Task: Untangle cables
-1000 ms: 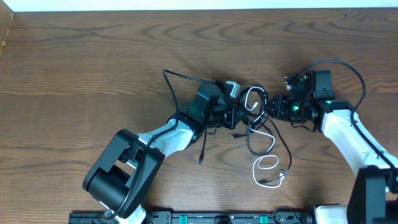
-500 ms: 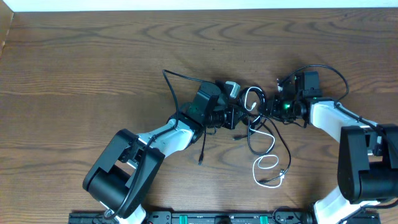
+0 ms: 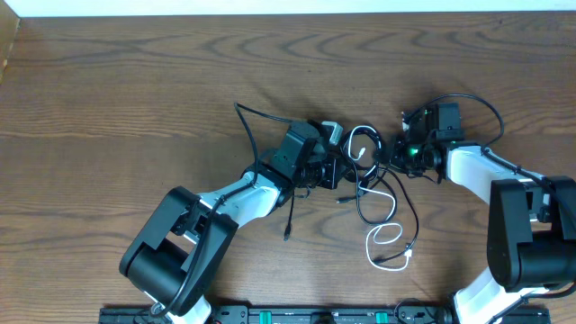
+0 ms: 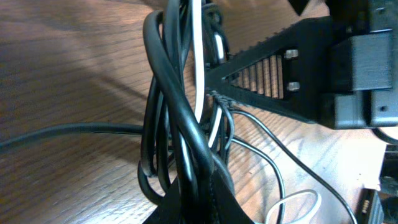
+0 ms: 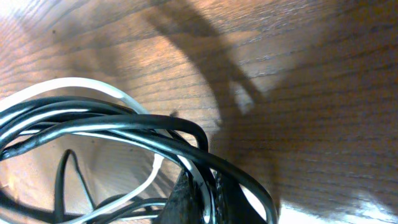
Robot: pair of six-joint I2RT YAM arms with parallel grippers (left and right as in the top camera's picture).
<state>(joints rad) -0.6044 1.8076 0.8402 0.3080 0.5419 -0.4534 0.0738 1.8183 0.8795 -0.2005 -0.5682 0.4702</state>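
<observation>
The cables (image 3: pixel 363 155) are a small tangle of black and white cords in the middle of the table, between my two grippers. My left gripper (image 3: pixel 346 169) is shut on the bundle's left side. In the left wrist view the black and white cords (image 4: pixel 180 106) rise out of the shut left gripper (image 4: pixel 202 200). My right gripper (image 3: pixel 388 155) is shut at the bundle's right side, with no cord in the right gripper (image 5: pixel 203 199). A white loop (image 3: pixel 385 245) and black strands trail toward the front.
One loose black cord end (image 3: pixel 288 229) lies under the left forearm, and the left arm's own cable loops out to the back left (image 3: pixel 241 110). A thick black wire (image 3: pixel 486 103) arcs over the right wrist. The arm bases and a black rail (image 3: pixel 297 315) line the front edge.
My right arm has swung left to the bundle and its gripper has shut beside the cords. The left gripper stays shut and the bundle has shifted slightly.
</observation>
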